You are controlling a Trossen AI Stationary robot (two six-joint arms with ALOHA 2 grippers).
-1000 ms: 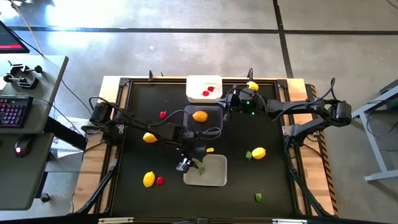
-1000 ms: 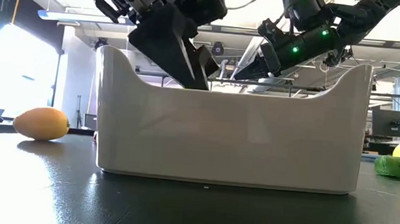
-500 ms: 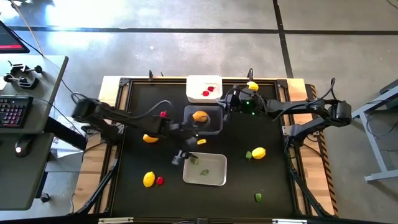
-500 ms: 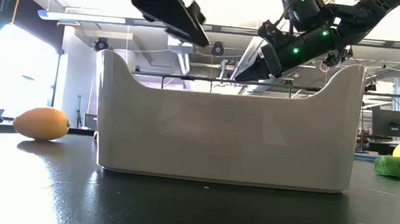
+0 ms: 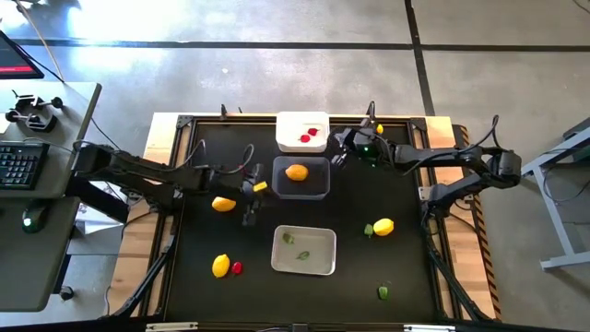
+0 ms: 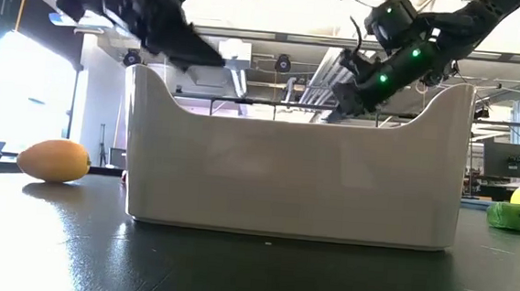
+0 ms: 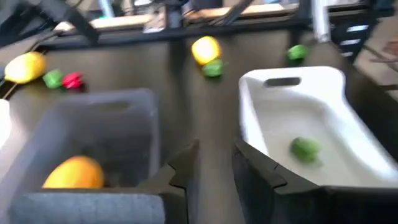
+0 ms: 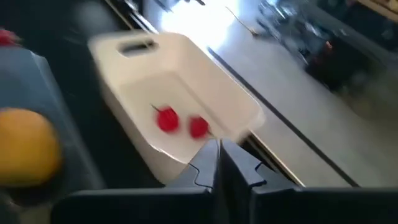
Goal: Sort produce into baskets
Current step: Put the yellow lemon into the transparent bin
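my left hand [image 5: 249,205] is empty, fingers part-spread; my right hand [image 5: 337,159] is clenched on nothing. the lemon [image 5: 223,204] nearby looks light, smooth, rigid: grip across its middle.

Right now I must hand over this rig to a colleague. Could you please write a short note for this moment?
Left gripper: over the mat left of the baskets, nothing between its fingers.
Right gripper: shut, empty, at the right edge of the dark basket.
Done: two red berries in the white basket; one lemon in the dark basket; two green pieces in the pale basket.
Left on the mat: lemons at left, front left and right; a red berry beside the front-left lemon; green pieces beside the right lemon and front right.
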